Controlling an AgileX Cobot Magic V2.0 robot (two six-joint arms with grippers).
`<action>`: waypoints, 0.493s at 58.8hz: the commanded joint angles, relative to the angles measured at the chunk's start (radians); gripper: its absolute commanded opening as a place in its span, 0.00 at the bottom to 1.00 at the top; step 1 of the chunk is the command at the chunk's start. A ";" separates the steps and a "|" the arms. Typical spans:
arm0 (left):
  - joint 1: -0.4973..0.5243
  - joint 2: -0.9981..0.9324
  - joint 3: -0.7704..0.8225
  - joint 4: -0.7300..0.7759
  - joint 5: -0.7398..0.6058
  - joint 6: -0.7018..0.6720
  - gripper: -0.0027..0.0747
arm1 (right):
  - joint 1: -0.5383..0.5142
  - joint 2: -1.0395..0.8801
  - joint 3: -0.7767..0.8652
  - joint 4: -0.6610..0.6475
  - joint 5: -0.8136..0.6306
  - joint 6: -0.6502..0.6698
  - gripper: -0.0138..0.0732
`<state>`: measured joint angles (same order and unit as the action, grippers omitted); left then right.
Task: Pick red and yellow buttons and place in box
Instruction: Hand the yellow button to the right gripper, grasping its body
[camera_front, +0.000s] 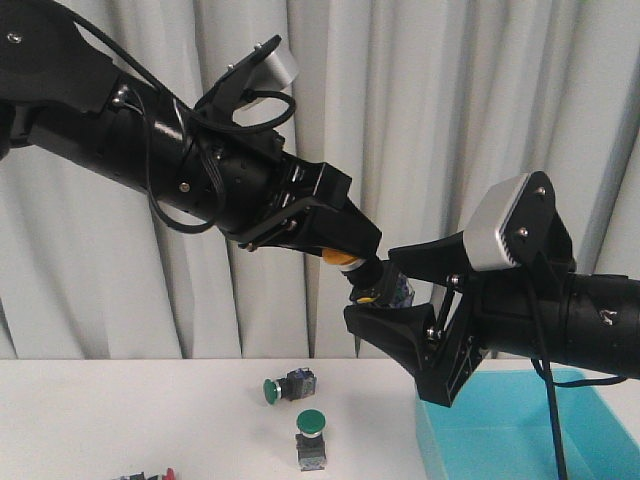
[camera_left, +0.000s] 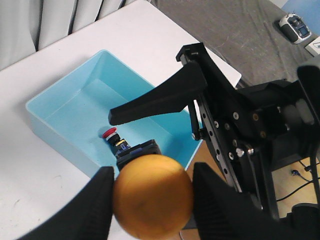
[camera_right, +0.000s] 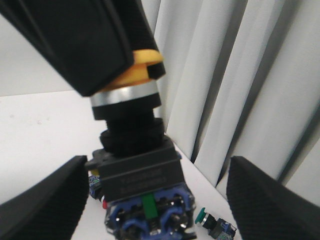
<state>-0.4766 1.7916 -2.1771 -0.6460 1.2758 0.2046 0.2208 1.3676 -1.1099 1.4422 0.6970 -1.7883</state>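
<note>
My left gripper (camera_front: 345, 250) is shut on the yellow button (camera_front: 365, 278), held by its domed cap (camera_left: 152, 195) high above the table. Its dark and blue switch body (camera_right: 142, 192) hangs between the fingers of my right gripper (camera_front: 400, 295). That gripper is open, with a gap on each side of the body (camera_right: 157, 200). The red button (camera_left: 111, 134) lies inside the turquoise box (camera_left: 60, 92), near one wall. The box (camera_front: 520, 430) stands on the table at the right, under my right arm.
Two green-capped buttons sit on the white table, one on its side (camera_front: 288, 387) and one upright (camera_front: 311, 437). One also shows in the right wrist view (camera_right: 212, 222). Small dark and red parts (camera_front: 145, 475) lie at the front edge. Grey curtains hang behind.
</note>
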 joint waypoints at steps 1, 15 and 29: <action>-0.005 -0.055 -0.031 -0.051 -0.020 0.000 0.02 | 0.001 -0.026 -0.034 0.036 0.017 0.017 0.71; -0.005 -0.055 -0.031 -0.051 -0.020 0.000 0.02 | 0.000 -0.026 -0.034 0.033 0.016 0.059 0.41; -0.005 -0.055 -0.031 -0.047 -0.020 -0.001 0.03 | 0.000 -0.026 -0.034 0.033 0.021 0.058 0.14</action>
<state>-0.4766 1.7916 -2.1771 -0.6488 1.2613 0.2049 0.2227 1.3676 -1.1099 1.4158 0.7180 -1.7392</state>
